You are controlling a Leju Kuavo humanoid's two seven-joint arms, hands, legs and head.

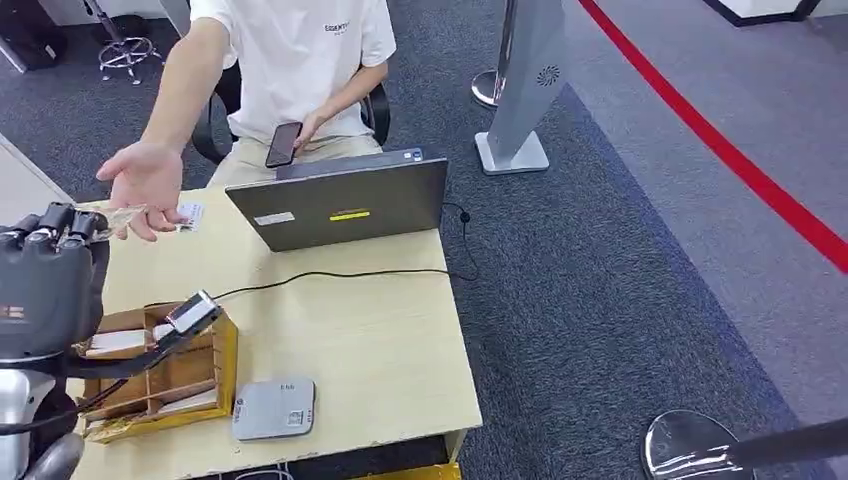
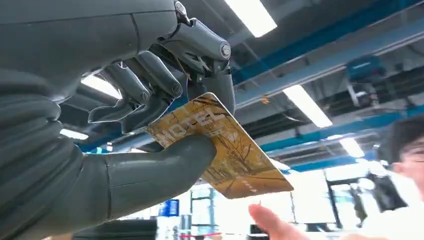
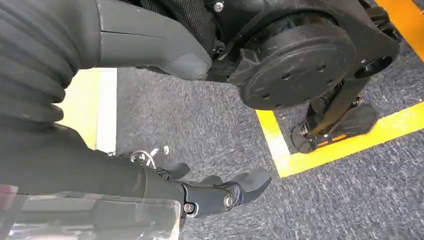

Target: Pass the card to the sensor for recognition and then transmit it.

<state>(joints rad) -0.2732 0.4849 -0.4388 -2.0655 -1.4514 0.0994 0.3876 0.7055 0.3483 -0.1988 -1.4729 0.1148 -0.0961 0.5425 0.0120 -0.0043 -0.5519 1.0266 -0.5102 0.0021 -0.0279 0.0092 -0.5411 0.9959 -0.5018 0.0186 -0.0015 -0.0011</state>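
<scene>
Card point(image 2: 225, 150) pinched between thumb and fingers of left hand point(image 2: 150, 100), printed face legible in the left wrist view; head view shows a person's open palm point(image 1: 145, 178) just beyond it. Right hand point(image 3: 220, 192) hangs above carpet, fingers loosely apart, holding nothing.

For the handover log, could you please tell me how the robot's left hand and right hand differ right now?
The left hand is raised and pinches the yellow card between thumb and fingers; the right hand holds nothing. The left hand reaches toward the person's open hand above the table; the right hand hangs over grey carpet. Both are dark grey.
</scene>
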